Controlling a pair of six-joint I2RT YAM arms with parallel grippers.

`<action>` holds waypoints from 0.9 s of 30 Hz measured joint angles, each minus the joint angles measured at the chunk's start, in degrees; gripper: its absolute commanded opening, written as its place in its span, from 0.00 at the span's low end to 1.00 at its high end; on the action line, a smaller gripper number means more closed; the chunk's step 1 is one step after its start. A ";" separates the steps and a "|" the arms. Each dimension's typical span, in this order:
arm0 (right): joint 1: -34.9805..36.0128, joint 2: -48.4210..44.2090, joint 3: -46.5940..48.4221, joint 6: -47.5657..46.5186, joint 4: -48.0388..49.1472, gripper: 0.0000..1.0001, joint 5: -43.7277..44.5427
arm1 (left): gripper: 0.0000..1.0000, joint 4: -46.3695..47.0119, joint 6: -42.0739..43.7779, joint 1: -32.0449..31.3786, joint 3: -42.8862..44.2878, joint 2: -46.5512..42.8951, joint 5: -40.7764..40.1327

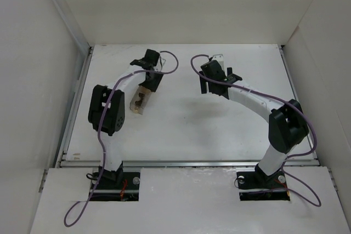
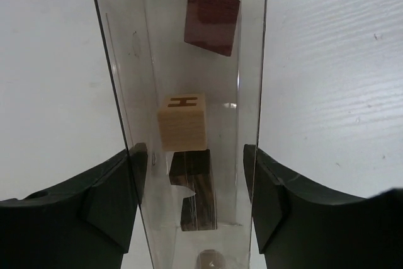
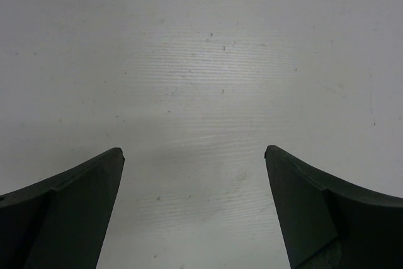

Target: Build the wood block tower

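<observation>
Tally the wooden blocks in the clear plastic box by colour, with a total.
Pale tan wooden cube: 1
Dark brown wooden block: 1
Maroon wooden piece: 1
Light brown rounded wooden piece: 1
Total: 4, all inside the clear rectangular plastic box.

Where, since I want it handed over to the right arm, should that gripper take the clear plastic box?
Probably its free far end, beside the maroon block, pinching the two flat side walls, as the left gripper does at the near end. The clear plastic box is long and narrow, so the open right gripper should approach from the opposite end.
</observation>
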 measured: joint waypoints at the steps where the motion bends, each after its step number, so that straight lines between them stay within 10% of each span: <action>1: 0.02 0.00 0.00 0.02 -0.13 1.00 0.20 | 0.00 1.14 0.35 -1.90 -0.52 -0.24 -3.85; 9: 0.33 0.02 0.02 3.76 -2.75 1.00 5.92 | 0.00 14.38 8.50 -18.25 -9.22 -0.94 -32.79; 16: 0.31 0.02 0.02 6.95 -4.90 1.00 9.29 | 0.00 19.23 11.91 -20.02 -10.27 -0.90 -41.68; 21: -0.02 -0.44 -0.24 7.23 -4.52 1.00 6.91 | 0.00 12.37 7.67 -18.21 -4.96 -0.87 -35.76; 27: -0.42 -4.44 -1.75 3.67 -0.74 1.00 -7.04 | 0.00 7.19 1.40 -3.43 2.47 -2.73 -6.12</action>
